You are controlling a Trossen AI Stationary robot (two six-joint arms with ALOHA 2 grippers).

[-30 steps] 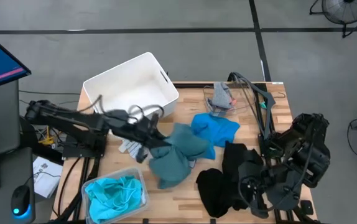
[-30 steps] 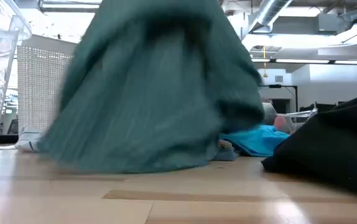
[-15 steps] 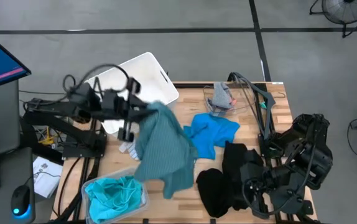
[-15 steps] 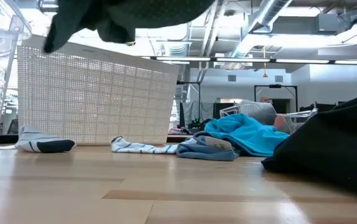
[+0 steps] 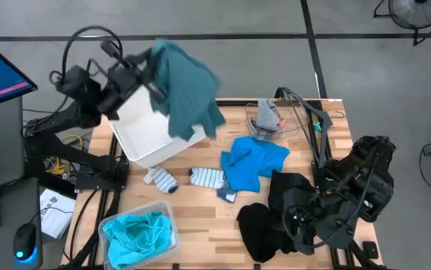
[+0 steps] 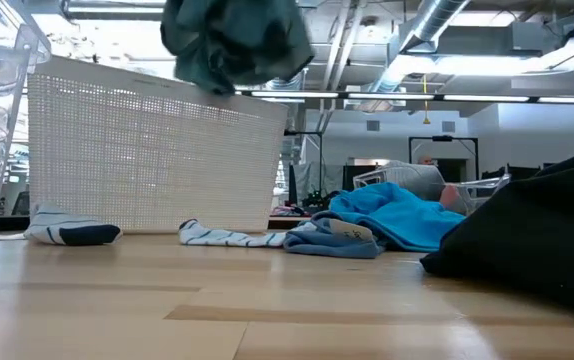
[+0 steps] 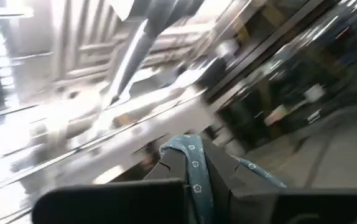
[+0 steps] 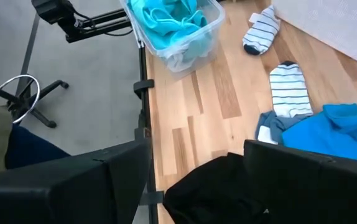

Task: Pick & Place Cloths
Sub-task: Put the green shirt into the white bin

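Note:
My left gripper (image 5: 154, 69) is raised high above the white bin (image 5: 155, 139) and is shut on the teal-grey shirt (image 5: 188, 90), which also shows at the top of the low view (image 6: 235, 40). On the table lie a blue shirt (image 5: 253, 161), black clothes (image 5: 272, 217), a striped sock (image 5: 208, 178) and another sock (image 5: 161, 181). A turquoise shirt (image 5: 139, 231) fills a clear tub. My right gripper (image 8: 194, 165) waits open near the table's right near corner, its fingers standing apart above the black clothes (image 8: 228, 186). My left gripper pinches a bunched fold of the teal-grey shirt (image 7: 194, 171) between its two fingers. The shirt is lifted clear and hangs slack below and beside the gripper, over the bin's far right part (image 5: 193, 112). One layer or several, I cannot tell.
A second clear tub (image 5: 269, 120) with grey-and-orange socks sits at the far right of the table. The tub with the turquoise shirt (image 5: 167, 225) stands at the near left corner. Bare wood (image 5: 200, 217) shows between that tub and the black clothes.
My left gripper has risen from the table's middle and swung toward the far left, carrying the teal-grey shirt up over the white bin. The shirt, first hanging low over the table, now hangs clear. The striped sock that it covered now shows.

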